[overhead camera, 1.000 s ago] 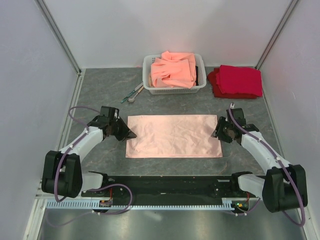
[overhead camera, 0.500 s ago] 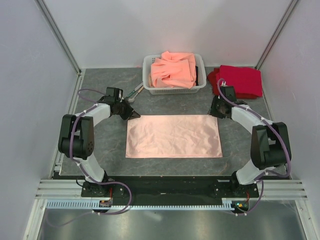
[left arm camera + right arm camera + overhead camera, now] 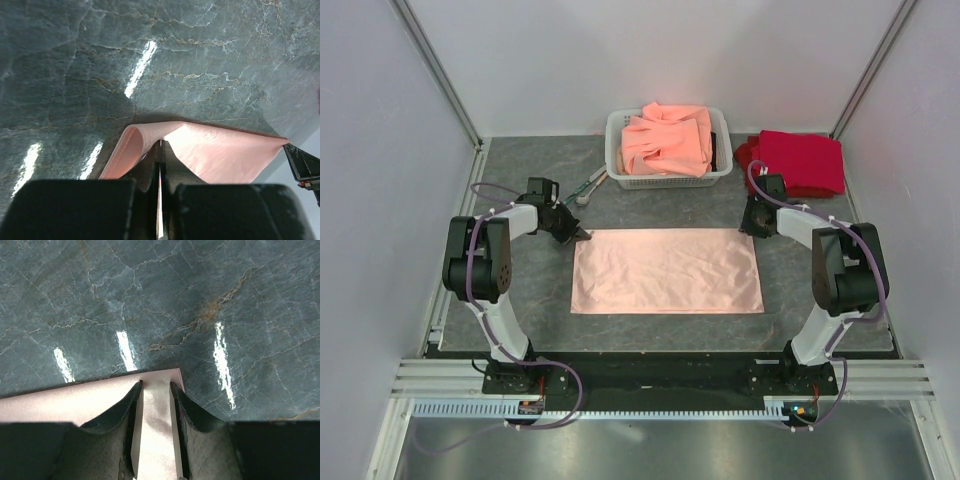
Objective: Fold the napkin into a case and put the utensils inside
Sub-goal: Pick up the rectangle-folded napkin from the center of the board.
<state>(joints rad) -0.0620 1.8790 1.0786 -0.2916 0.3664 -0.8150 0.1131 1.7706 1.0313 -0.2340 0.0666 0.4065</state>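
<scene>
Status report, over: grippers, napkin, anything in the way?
Left gripper shut on napkin far-left corner. Right gripper open, jaws astride far-right corner. Rest of napkin lies flat. Utensils clear of it, beside basket.

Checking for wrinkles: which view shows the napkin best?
Top external: the whole napkin shows, spread flat. Left wrist shows just the far edge and its corners, one pinched in the left tool; right wrist shows only a corner, straddled by the right tool.

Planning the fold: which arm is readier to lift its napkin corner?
Left. The left gripper is shut on a napkin corner, cloth bulging up; the right gripper only straddles its corner, jaws apart.
</scene>
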